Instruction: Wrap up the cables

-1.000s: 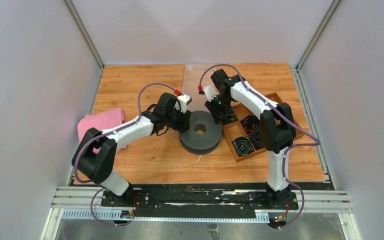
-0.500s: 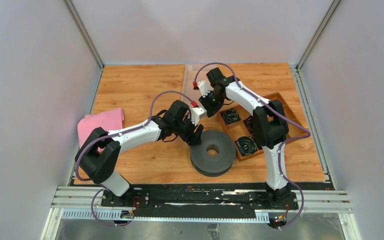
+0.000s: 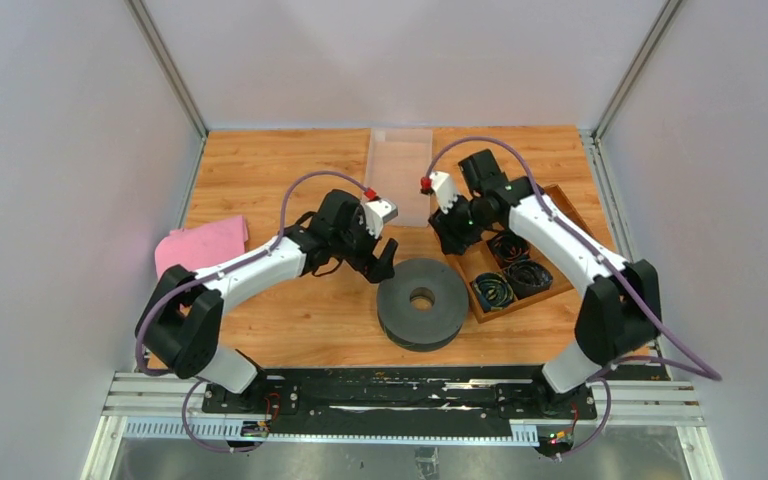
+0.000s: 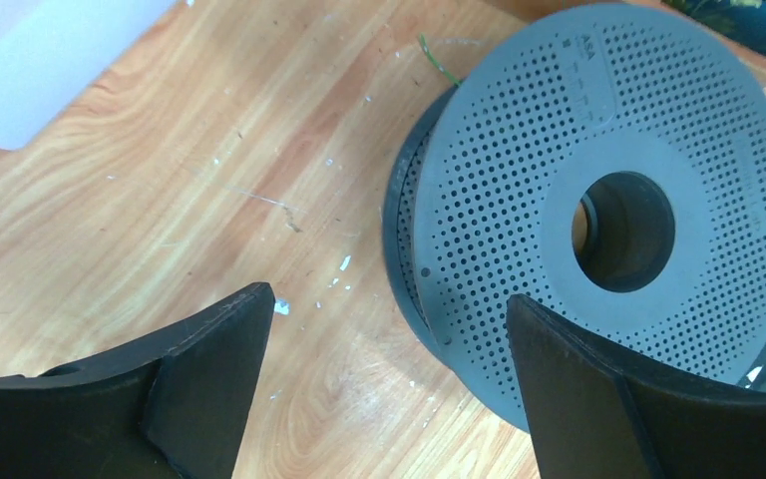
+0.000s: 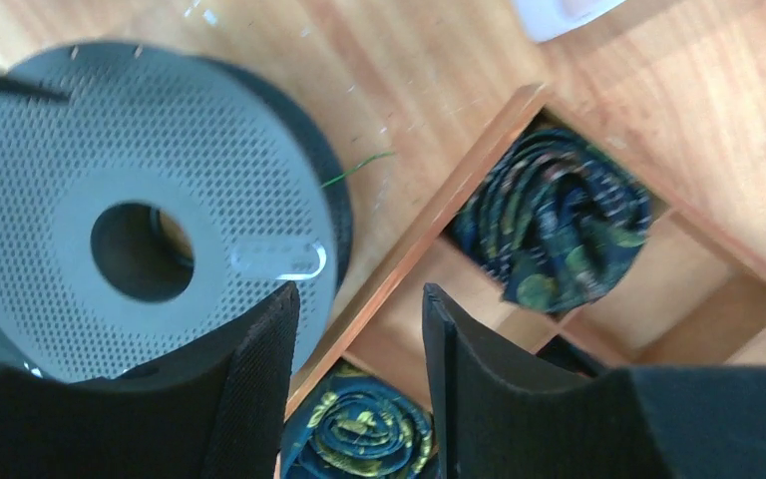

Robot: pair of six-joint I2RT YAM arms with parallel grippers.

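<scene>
In the middle of the table (image 3: pixel 280 170) lies the grey spool (image 3: pixel 400 305). An end of the green cable (image 5: pixel 359 165) sticks out at its side, toward the wooden tray (image 5: pixel 429 225). The left gripper (image 4: pixel 389 299) is spread wide beside the spool, empty. The right gripper (image 5: pixel 359 289), jaws also apart, hovers empty above the tray edge. It would be best to pinch that loose end gently while the other arm steadies the spool.

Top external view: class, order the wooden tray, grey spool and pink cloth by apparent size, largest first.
1. wooden tray, though partly covered
2. grey spool
3. pink cloth, not far behind the spool
</scene>
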